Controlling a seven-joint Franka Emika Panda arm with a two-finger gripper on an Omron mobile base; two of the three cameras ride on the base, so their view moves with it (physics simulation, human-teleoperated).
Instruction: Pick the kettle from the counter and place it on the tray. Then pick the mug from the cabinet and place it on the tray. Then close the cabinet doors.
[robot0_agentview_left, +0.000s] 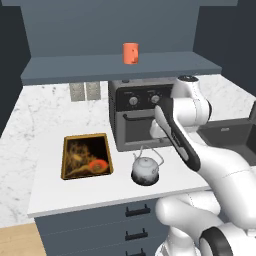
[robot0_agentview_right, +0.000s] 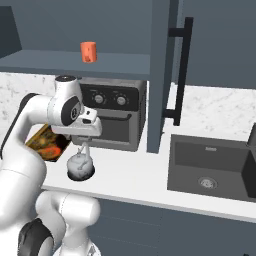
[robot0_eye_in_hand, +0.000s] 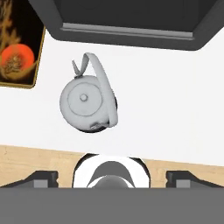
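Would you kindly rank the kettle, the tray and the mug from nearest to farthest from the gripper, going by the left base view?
1. Kettle: on the counter in front of the oven, just below the open gripper.
2. Tray: on the counter, left of the kettle.
3. Mug: up on the cabinet shelf, above the oven.
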